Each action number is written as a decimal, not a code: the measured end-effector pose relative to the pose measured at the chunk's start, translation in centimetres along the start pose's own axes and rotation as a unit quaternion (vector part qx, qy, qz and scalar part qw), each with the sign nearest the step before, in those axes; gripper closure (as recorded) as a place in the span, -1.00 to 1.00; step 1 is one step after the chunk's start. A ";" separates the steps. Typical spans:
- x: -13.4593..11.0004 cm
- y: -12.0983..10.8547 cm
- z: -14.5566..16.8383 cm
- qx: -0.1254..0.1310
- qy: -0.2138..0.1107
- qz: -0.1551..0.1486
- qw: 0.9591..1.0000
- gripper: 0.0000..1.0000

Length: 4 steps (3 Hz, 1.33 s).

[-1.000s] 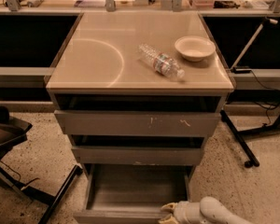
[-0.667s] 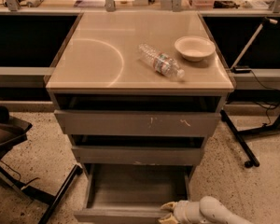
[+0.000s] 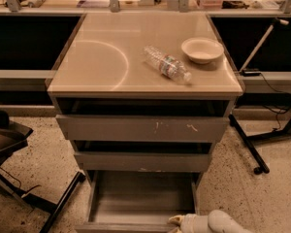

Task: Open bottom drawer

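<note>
The bottom drawer (image 3: 140, 198) of the grey three-drawer cabinet stands pulled far out, its shallow grey tray interior showing. Its plain front (image 3: 121, 227) lies at the bottom edge of the view. My gripper (image 3: 177, 222) sits at the drawer front's right end, by the top edge, with the pale arm (image 3: 218, 223) behind it. The middle drawer front (image 3: 140, 161) and the top drawer front (image 3: 143, 128) with white scratch marks sit above.
On the cabinet top (image 3: 102, 57) lie a plastic water bottle (image 3: 167, 64) on its side and a white bowl (image 3: 202, 50). A black chair base (image 3: 19, 178) stands at the left, a black stand leg (image 3: 247, 147) at the right.
</note>
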<state>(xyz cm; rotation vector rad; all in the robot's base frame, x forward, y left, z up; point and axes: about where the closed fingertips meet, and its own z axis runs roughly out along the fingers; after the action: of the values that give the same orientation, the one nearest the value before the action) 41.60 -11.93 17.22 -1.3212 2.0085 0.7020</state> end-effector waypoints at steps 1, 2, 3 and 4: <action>0.5 2.1 0.2 -0.004 -0.003 -0.005 1.000 1.00; 0.4 2.3 -0.3 -0.004 -0.003 -0.005 1.000 1.00; 0.8 3.8 -0.2 -0.007 -0.003 -0.007 1.000 1.00; 0.8 4.1 -0.4 -0.007 -0.003 -0.007 1.000 1.00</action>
<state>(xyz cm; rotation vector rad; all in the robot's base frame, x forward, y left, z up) 37.46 -11.27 17.30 -1.3389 1.9910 0.7142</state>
